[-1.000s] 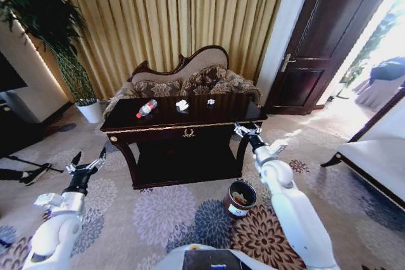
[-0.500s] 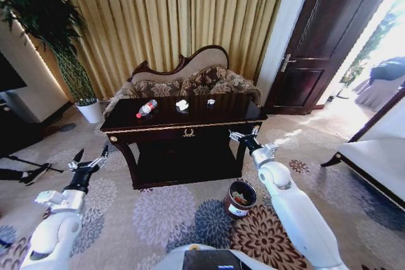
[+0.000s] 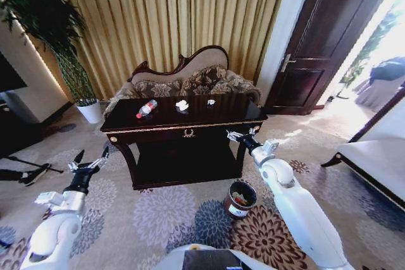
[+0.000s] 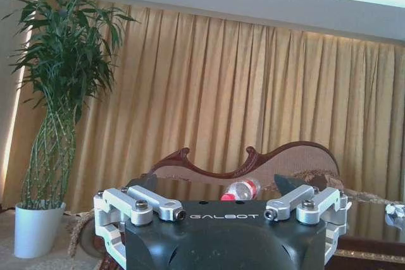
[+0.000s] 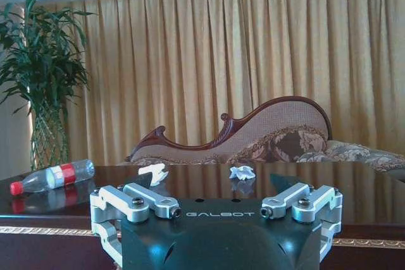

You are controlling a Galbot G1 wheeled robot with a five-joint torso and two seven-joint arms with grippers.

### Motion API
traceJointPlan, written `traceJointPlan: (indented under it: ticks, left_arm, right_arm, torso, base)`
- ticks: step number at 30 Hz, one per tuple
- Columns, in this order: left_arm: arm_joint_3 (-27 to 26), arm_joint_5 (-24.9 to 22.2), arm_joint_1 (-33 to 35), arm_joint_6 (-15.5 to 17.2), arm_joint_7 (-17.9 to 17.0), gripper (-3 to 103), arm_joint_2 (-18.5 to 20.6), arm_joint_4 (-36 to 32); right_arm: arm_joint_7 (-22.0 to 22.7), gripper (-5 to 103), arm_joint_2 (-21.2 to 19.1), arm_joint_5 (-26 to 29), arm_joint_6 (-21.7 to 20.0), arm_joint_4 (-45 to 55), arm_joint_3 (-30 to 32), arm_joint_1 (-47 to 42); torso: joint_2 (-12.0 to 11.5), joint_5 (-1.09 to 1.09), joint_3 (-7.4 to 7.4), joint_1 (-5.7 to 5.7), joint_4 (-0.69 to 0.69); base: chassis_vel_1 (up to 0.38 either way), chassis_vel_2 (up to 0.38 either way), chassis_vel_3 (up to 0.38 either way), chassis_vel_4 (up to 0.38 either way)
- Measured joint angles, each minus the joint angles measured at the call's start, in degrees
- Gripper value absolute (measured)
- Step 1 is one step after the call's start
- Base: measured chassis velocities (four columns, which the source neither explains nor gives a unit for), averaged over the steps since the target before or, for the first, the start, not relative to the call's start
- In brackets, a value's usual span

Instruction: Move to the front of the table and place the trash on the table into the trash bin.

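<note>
The dark brown table (image 3: 190, 123) stands straight ahead. On its top lie a clear bottle with a red cap (image 3: 146, 108), a crumpled white paper (image 3: 182, 104) and a smaller white scrap (image 3: 211, 101). The small round trash bin (image 3: 240, 198) sits on the carpet by the table's front right leg, with some litter inside. My right gripper (image 3: 240, 136) is open, level with the table's front right corner. Its wrist view looks across the tabletop (image 5: 367, 194) at the bottle (image 5: 50, 177) and both papers (image 5: 153, 172) (image 5: 242, 172). My left gripper (image 3: 88, 159) hangs open, low and left of the table.
A carved sofa (image 3: 183, 80) stands behind the table against gold curtains. A tall plant in a white pot (image 3: 90, 110) is at the far left. A dark door (image 3: 316, 49) and a pale low bench (image 3: 373, 162) are at the right. Dark gear lies on the floor (image 3: 25, 172) at the left.
My right gripper has shifted a little left and down, farther from the table's front right corner. The left arm, the trash and the bin have stayed put.
</note>
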Motion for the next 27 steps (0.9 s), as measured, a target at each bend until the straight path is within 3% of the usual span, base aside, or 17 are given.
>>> traceJointPlan:
  ticks: [27]
  left_arm:
    - [0.39, 0.12, -0.13, -0.14, 0.59, 100, -0.44, 0.62]
  right_arm:
    - [2.22, 100, 0.40, 0.02, -1.37, 0.74, -0.09, -0.33]
  torso:
    - [-0.01, 0.00, 0.01, 0.02, 0.00]
  base:
    - [-0.190, 0.193, 0.195, -0.193]
